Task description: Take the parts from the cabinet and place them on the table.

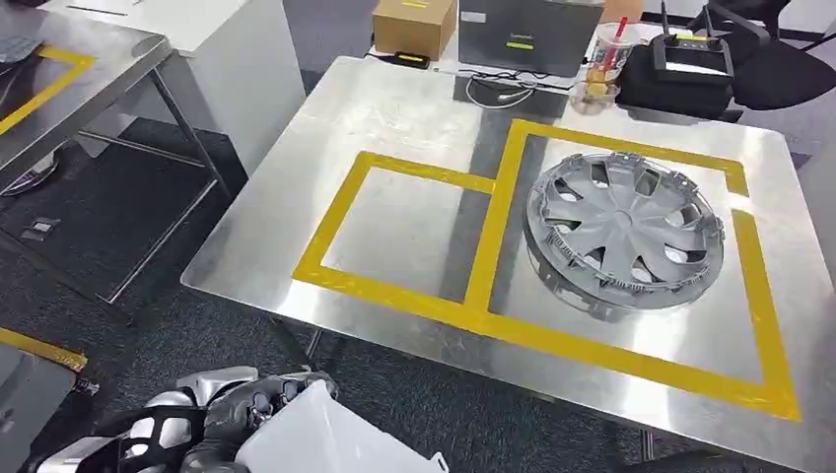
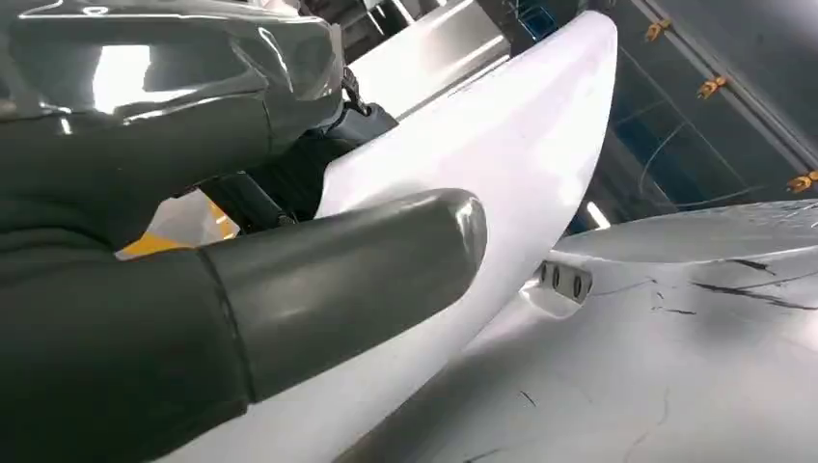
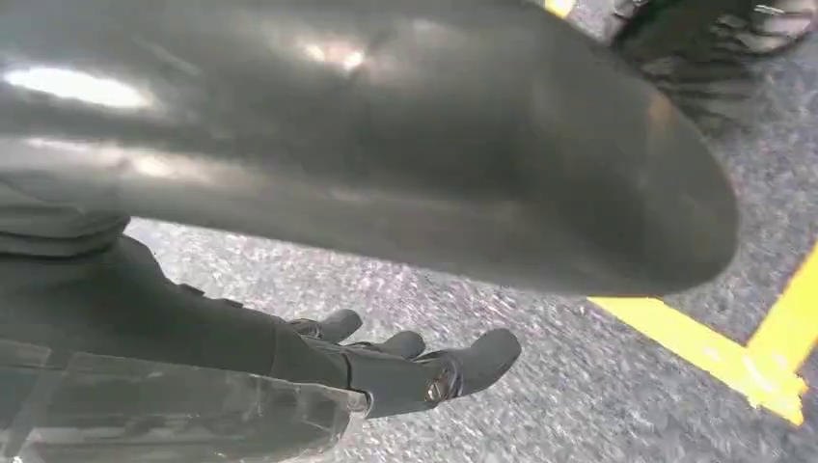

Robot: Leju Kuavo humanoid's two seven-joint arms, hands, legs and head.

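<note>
A robot looks down at a polished steel surface [image 1: 414,128] marked with yellow tape [image 1: 493,212] into two boxes: a smaller one toward the left and a larger one on the right. Inside the larger box lies a grey wheel hubcap [image 1: 624,230], spokes up, flat on the metal and within the tape lines. It appears to be one part already delivered, and the taped outline looks meant to show where such a part belongs. The smaller box holds nothing.

At the lower edge of the head view, below and short of the surface's near edge, the left robot hand [image 1: 242,414] holds a white moulded panel [image 1: 330,439], a smooth curved plastic part. In the left wrist view the thick grey thumb presses across the white panel's face while darker fingers [image 2: 280,188] curl behind its edge, so the part is pinched between them. This grip probably keeps the wide, light piece steady while it is carried toward the empty box.

The right robot hand [image 3: 405,367] hangs low over grey carpet [image 3: 579,386] with a yellow floor line [image 3: 714,357], fingers loosely extended and apart, holding nothing.

At the far edge of the surface are a cardboard box [image 1: 414,25], a drink cup with a straw [image 1: 609,54] and a black case [image 1: 690,64].
</note>
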